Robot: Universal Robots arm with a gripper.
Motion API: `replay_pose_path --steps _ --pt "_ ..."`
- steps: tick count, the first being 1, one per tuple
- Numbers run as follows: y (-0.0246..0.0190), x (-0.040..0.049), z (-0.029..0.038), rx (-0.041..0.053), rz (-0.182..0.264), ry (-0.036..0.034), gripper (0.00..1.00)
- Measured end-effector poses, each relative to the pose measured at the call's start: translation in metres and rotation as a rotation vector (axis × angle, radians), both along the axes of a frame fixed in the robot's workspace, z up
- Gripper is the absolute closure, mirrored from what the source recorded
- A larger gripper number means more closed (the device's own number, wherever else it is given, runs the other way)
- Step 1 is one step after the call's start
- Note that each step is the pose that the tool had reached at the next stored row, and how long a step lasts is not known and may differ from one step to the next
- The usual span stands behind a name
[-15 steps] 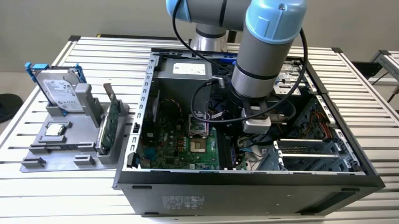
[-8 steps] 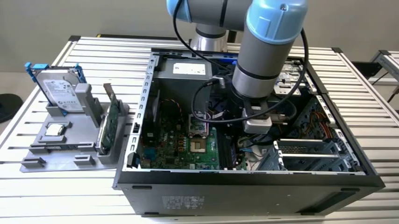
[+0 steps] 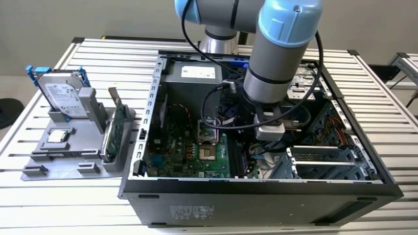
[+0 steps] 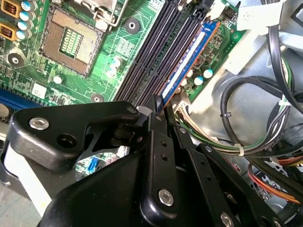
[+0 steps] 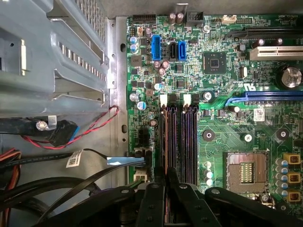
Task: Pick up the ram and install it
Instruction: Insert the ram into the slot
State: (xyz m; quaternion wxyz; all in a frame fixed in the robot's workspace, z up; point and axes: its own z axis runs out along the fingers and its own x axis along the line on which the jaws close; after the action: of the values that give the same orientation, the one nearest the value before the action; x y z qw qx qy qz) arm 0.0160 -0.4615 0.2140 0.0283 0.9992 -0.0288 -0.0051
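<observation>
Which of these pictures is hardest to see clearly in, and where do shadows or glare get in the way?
In the exterior view, the arm shades the inside of the computer case, so the slots beneath it look dark. In the second wrist view, the gripper is a large soft black mass up close, while the ram and motherboard are bright and crisp. The first wrist view is evenly lit, with glare on a flat cable.

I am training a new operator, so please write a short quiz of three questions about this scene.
1. True or false: the ram lies on the grey tray outside the case.
2. The gripper is shut on: A) a cable; B) the ram; C) the hard drive.
3. Fill in: among the memory slots, the ram stands ___ from the processor socket.
Key: 1 false; 2 B; 3 farthest.
</observation>
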Motion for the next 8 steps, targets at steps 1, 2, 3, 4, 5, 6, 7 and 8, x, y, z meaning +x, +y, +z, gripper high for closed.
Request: replay_pose_path --steps 1,2,3,4,5,6,7,8 --pt "-0.0001 0.0000 -0.0005 0.0012 0.000 0.0000 1.00" --pt "-0.0002 0.0000 -0.0011 0.0022 0.000 0.0001 1.00" --pt "-0.0002 0.0000 -0.0015 0.0032 0.000 0.0001 1.00" --pt "-0.0001 0.0000 -0.0024 0.0055 0.000 -0.0001 1.00" --pt "-0.0002 0.0000 -0.0028 0.0061 0.000 0.0000 1.00" --pt "-0.0002 0.0000 -0.0031 0.0067 0.000 -0.0001 1.00" --pt "-0.0003 0.0000 -0.0034 0.0071 0.000 -0.0001 1.00" --pt "-0.0003 0.0000 -0.0034 0.0071 0.000 0.0000 1.00"
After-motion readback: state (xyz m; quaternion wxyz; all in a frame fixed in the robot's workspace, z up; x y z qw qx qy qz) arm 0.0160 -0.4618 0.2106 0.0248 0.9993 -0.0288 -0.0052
